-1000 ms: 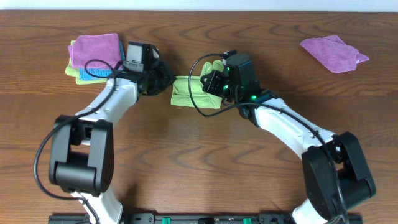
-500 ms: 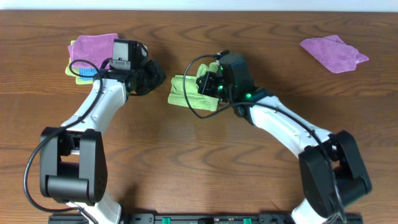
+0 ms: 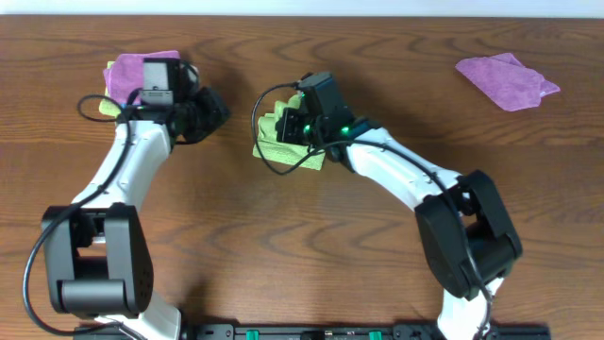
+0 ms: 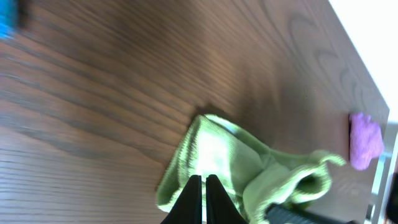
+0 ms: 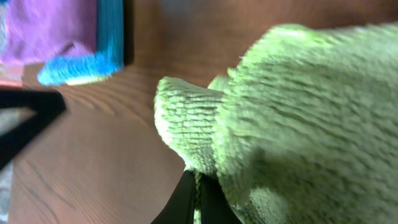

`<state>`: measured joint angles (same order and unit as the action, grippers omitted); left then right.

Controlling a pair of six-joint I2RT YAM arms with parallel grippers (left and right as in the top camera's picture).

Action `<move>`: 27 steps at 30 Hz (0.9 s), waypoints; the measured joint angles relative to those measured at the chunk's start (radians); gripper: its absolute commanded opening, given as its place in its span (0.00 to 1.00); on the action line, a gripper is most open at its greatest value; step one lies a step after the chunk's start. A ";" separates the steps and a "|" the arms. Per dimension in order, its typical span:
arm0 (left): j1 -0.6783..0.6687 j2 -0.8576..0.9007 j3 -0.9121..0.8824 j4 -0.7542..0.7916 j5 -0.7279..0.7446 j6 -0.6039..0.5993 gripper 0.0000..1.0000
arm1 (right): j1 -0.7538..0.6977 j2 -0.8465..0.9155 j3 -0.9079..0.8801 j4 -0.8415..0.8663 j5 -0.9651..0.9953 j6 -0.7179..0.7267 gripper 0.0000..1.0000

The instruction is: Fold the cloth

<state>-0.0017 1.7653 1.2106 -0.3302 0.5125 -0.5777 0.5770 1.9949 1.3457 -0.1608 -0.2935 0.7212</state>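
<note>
The lime-green cloth [image 3: 276,150] lies bunched at the table's middle back, partly doubled over itself. My right gripper [image 3: 286,127] sits on its upper part, shut on a raised fold of the cloth [image 5: 292,112]; the right wrist view shows terry pinched between the dark fingertips [image 5: 198,180]. To the left, my left gripper [image 3: 219,106] is shut and empty, a short gap away from the cloth. In the left wrist view its closed tips [image 4: 200,182] point at the cloth [image 4: 249,165] lying beyond them.
A stack of folded cloths, purple on blue on yellow-green [image 3: 132,80], sits at the back left, just behind my left wrist. A loose purple cloth [image 3: 507,78] lies at the back right. Bare wood surrounds the green cloth.
My left arm has drawn back to the left, away from the green cloth. My right gripper has moved left with its fold, and the cloth has bunched up and shifted left.
</note>
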 measured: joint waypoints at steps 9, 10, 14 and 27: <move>0.069 -0.013 0.000 -0.005 0.000 0.003 0.05 | 0.042 0.020 0.003 0.017 -0.003 -0.002 0.01; 0.069 -0.013 0.000 -0.005 0.000 0.003 0.06 | 0.043 0.026 0.005 0.019 -0.003 -0.002 0.01; 0.069 -0.013 0.000 -0.005 0.000 0.003 0.06 | 0.044 0.056 0.009 0.039 -0.004 -0.002 0.01; 0.069 -0.013 0.000 -0.008 0.000 0.003 0.06 | 0.044 0.109 0.015 0.097 0.004 0.021 0.75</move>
<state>0.0673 1.7519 1.2106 -0.3378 0.5129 -0.5751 0.6212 2.1036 1.3605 -0.0639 -0.2893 0.7418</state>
